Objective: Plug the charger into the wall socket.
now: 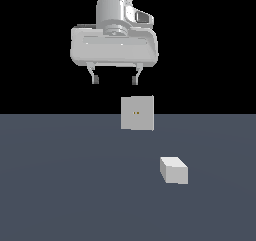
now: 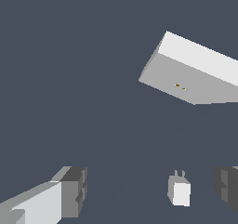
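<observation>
The charger (image 1: 174,170) is a small light grey-white block lying on the dark floor toward the exterior view's right. It also shows in the wrist view (image 2: 179,190), with two small prongs on one end. The wall socket (image 1: 137,113) is a flat upright square plate with two tiny yellowish holes, standing behind the charger; it also shows in the wrist view (image 2: 193,74). My gripper (image 1: 114,79) hangs high above the floor, above and to the left of the socket, open and empty. Its fingers (image 2: 74,190) flank the charger in the wrist view.
A flat dark grey-blue floor (image 1: 60,185) carries only the charger. The background above it is black.
</observation>
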Available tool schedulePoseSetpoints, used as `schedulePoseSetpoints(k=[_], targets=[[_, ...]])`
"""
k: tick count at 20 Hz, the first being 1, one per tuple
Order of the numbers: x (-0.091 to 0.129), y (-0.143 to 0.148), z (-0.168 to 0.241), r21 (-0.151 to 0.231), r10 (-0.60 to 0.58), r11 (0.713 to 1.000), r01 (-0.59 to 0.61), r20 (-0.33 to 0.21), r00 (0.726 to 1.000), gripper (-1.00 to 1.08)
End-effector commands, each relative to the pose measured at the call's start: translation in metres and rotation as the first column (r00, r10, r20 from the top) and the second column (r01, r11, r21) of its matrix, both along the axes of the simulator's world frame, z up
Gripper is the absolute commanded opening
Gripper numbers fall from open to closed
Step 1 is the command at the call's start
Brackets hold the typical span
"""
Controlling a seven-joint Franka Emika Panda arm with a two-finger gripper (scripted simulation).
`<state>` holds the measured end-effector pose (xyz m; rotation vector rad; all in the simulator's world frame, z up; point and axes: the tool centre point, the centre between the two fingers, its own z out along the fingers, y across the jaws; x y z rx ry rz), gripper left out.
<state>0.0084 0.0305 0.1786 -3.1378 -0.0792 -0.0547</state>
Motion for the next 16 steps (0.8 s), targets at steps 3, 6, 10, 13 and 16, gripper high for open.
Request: schedulePoseSetpoints(k=[3,6,10,13,16], targets=[[0.0,0.0,0.0,0.0,0.0,1.0,0.0,0.001,1.0,1.0],[-0.003,-0.003,-0.003,0.0,-0.002,1.0,0.002,0.003,1.0,1.0],[-0.01,-0.009,-0.009,0.0,-0.008,1.0,0.008,0.01,1.0,1.0],[-0.018,-0.016,-0.017,0.0,-0.014,1.0,0.014,0.019,1.0,1.0],[-0.029,-0.026,-0.027,0.0,-0.022,1.0,0.022,0.03,0.999,1.0]])
